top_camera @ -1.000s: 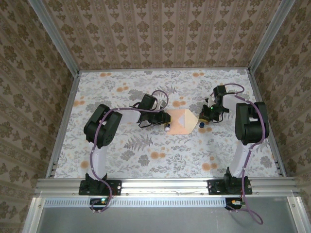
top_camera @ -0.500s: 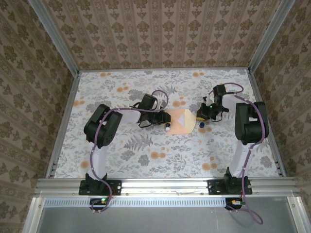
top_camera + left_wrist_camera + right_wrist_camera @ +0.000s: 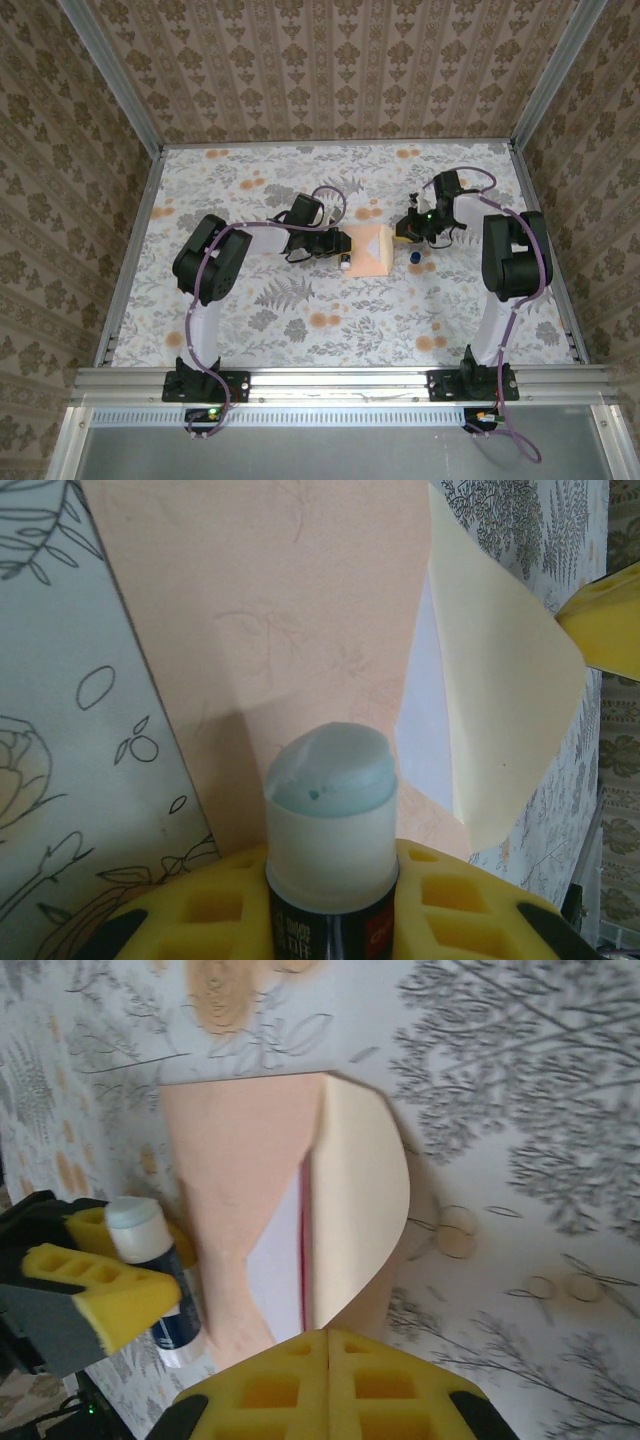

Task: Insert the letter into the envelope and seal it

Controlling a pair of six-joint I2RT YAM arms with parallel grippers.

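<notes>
The envelope (image 3: 368, 252) lies flat near the middle of the floral counter (image 3: 250, 320), between the two arms, with its body toward the left and its pointed flap on the right side. The flap is lifted off the counter and curls back over the opening rather than lying flat. Inside the opening sits the letter (image 3: 275, 1270), a white wedge with a thin red edge showing under the curled flap; the left wrist camera shows the same white strip (image 3: 425, 730) between the peach body (image 3: 280, 610) and the flap. The right gripper (image 3: 330, 1360) hangs at the envelope's right edge with its yellow foam fingers (image 3: 270, 1390) pressed together, and the flap's tip seems to run into the seam between them, though the contact itself is hard to make out. The left gripper (image 3: 330, 900) is at the envelope's left edge, its fingers (image 3: 100, 1295) pinching a glue stick (image 3: 330, 780) whose uncapped pale blue-white tip points over the peach paper, apart from the flap. A small dark blue object (image 3: 414, 258) rests on the counter just right of the envelope, near the right gripper (image 3: 402, 235)
</notes>
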